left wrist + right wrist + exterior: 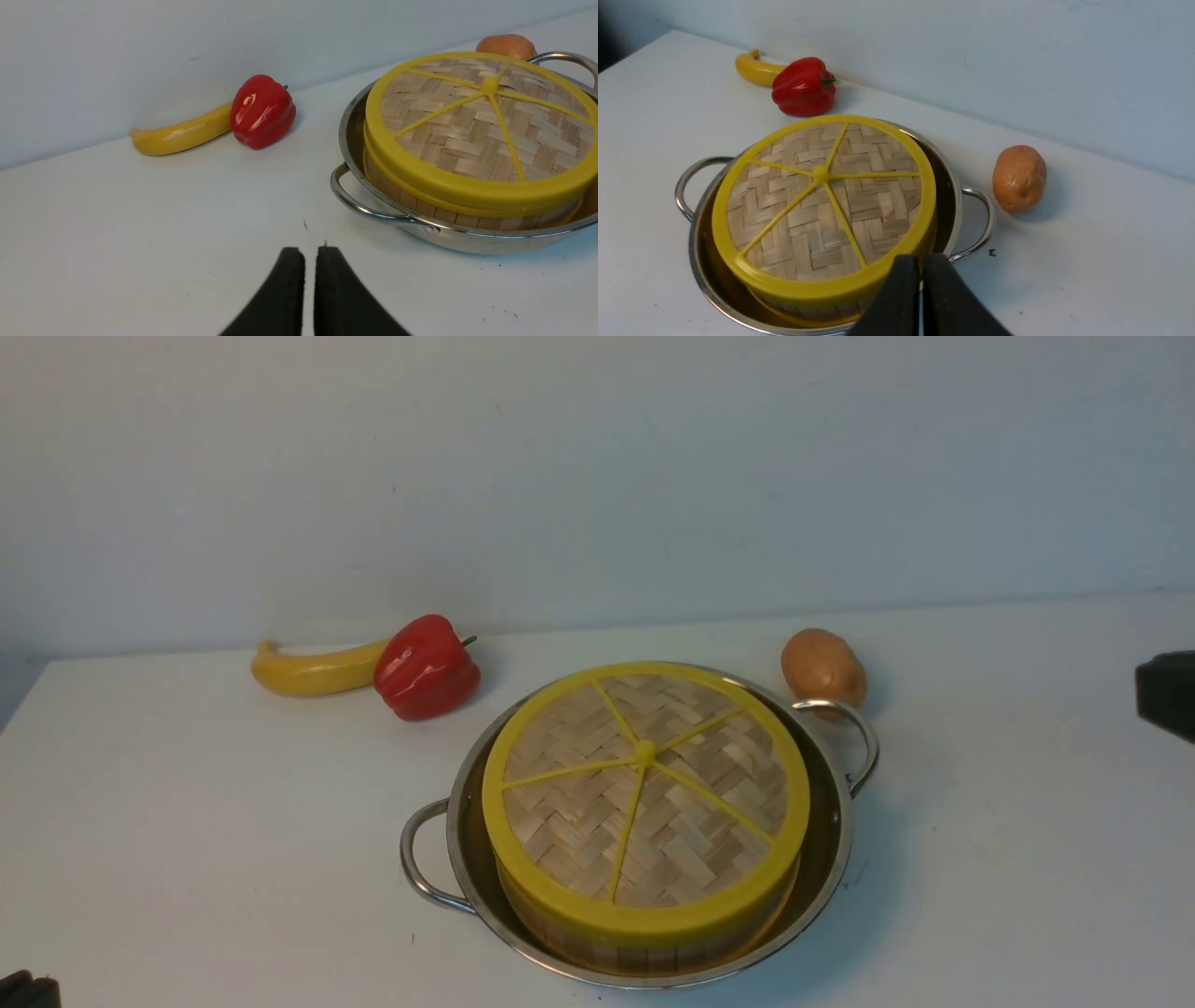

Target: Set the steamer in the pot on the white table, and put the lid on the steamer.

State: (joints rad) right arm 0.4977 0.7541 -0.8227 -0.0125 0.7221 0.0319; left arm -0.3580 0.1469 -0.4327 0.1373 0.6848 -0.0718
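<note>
The steel pot (831, 840) sits in the middle of the white table (187, 821). The bamboo steamer (644, 947) stands inside it, and the woven lid (644, 784) with yellow rim and spokes lies on top of the steamer, hiding its contents. The same stack shows in the left wrist view: pot (448, 235), steamer (420, 203), lid (481, 126). It also shows in the right wrist view: pot (950, 186), lid (822, 200). My left gripper (309, 254) is shut and empty, over bare table near the pot's left handle. My right gripper (920, 261) is shut and empty, well to the right of the pot.
A yellow banana (313, 670) and a red bell pepper (427, 667) lie at the back left by the wall. A brown potato (823, 667) lies just behind the pot's right handle (854, 737). A dark part of the right arm (1167, 693) shows at the frame's right edge.
</note>
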